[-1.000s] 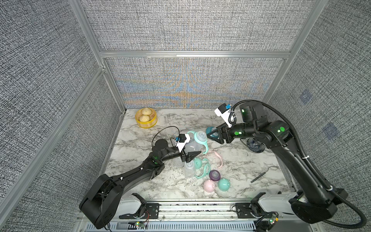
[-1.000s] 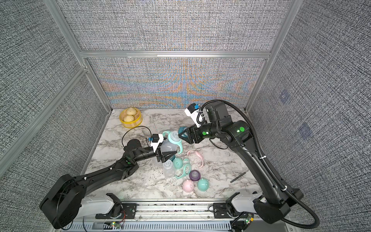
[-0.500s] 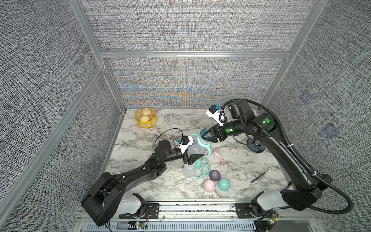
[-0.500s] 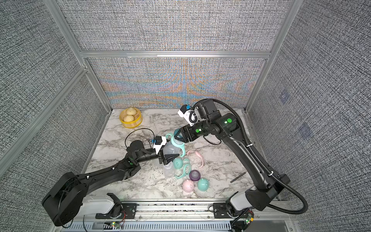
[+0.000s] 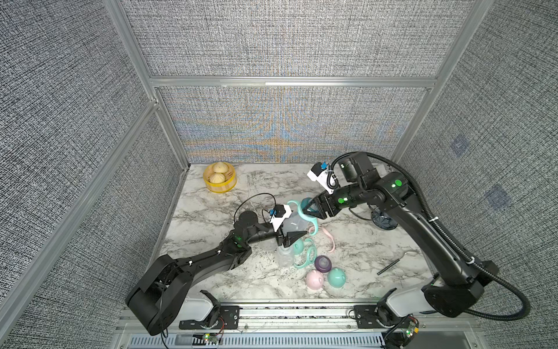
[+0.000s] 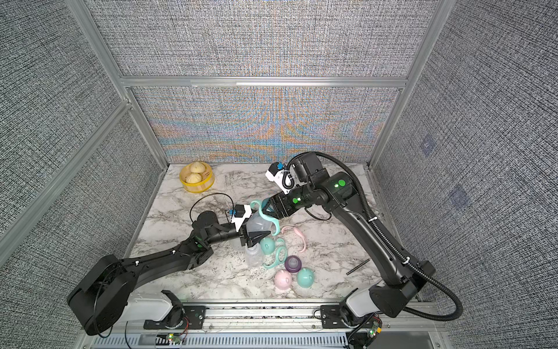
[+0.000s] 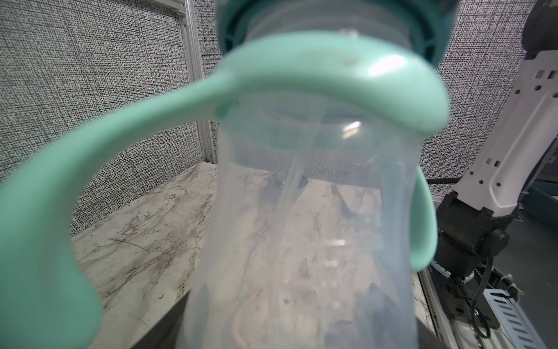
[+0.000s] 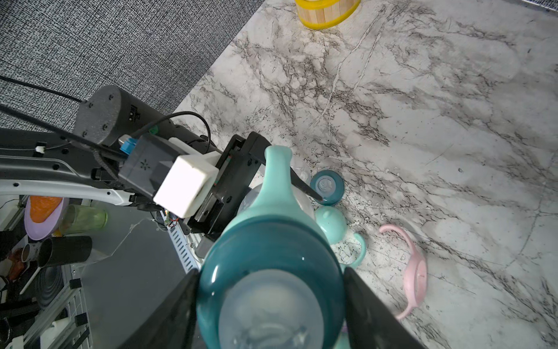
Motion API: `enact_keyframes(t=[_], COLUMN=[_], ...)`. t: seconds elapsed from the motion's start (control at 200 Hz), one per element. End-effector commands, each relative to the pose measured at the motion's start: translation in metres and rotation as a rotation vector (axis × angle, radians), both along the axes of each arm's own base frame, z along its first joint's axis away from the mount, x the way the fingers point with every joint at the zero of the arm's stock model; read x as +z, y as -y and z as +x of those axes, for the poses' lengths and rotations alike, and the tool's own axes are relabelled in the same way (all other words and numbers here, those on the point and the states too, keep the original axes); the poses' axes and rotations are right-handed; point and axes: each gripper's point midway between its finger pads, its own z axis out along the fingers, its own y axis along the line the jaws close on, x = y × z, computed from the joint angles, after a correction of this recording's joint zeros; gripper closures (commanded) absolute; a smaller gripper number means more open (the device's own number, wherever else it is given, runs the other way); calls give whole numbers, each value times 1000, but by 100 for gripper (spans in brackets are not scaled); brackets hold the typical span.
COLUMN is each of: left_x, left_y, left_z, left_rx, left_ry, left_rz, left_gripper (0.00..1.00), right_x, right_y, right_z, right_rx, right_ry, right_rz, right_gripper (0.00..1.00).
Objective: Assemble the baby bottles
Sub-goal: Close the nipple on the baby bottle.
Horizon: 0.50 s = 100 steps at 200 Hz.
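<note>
Now nearer than a second ago, right gripper (image 5: 308,208) pinching teal collar (image 8: 268,256) on clear bottle (image 5: 294,222) — mint handle (image 7: 271,75) ringing its neck, left gripper (image 5: 294,234) clamped on its body, tilted above marble table (image 5: 211,217).

In both top views, the yellow round basket of buns (image 5: 219,181) sits upper left. Mid-frame, the teal nipple collar (image 5: 306,201) sits on the clear plastic bottle with mint handles (image 5: 294,220). Lower, the pink dome cap (image 5: 315,279) lies left of the mint dome cap (image 5: 336,278).
</note>
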Motion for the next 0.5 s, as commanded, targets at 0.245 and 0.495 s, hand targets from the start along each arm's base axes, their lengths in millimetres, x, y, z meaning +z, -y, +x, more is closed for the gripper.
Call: enact_keyframes(t=[0.245, 0.495], left_x=[16, 11], left_y=[-1, 0], left_z=[5, 9], left_rx=[24, 35], left_ry=[65, 88], left_rz=[-39, 11], left_gripper=[99, 99], right_x=[-6, 0], right_y=[0, 4], right_z=[-3, -2], right_rx=[28, 28], right_ry=[-28, -1], right_rz=[-35, -45], right_gripper=[40, 40])
